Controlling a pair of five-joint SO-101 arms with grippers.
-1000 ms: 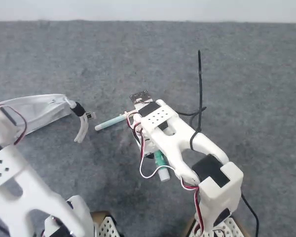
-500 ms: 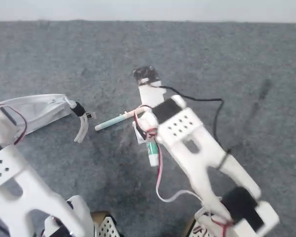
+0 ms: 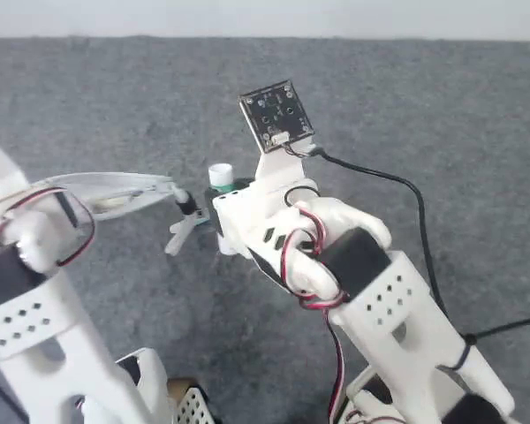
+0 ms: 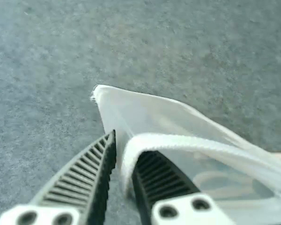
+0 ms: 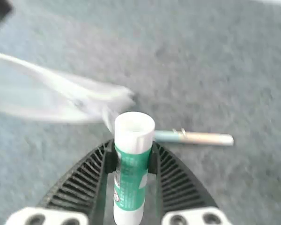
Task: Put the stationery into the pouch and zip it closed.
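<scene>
My left gripper (image 4: 124, 161) is shut on the rim of the white translucent pouch (image 4: 187, 136), holding it up off the mat. In the high view the pouch (image 3: 115, 190) stretches sideways, its mouth end and white pull strap (image 3: 180, 233) facing the right arm. My right gripper (image 5: 131, 152) is shut on a green glue stick with a white cap (image 5: 132, 173). In the high view the glue stick (image 3: 221, 177) sits just beside the pouch's mouth end. A teal and beige pen (image 5: 194, 137) lies on the mat beyond the glue stick.
Grey carpet-like mat (image 3: 442, 132) covers the table, with open room at the back and right. A black cable (image 3: 397, 185) trails from the right arm's wrist camera board (image 3: 277, 113). Both arm bases stand at the near edge.
The right arm has lifted the glue stick off the mat and swung it left toward the pouch. The left arm has brought the pouch right, toward the middle.
</scene>
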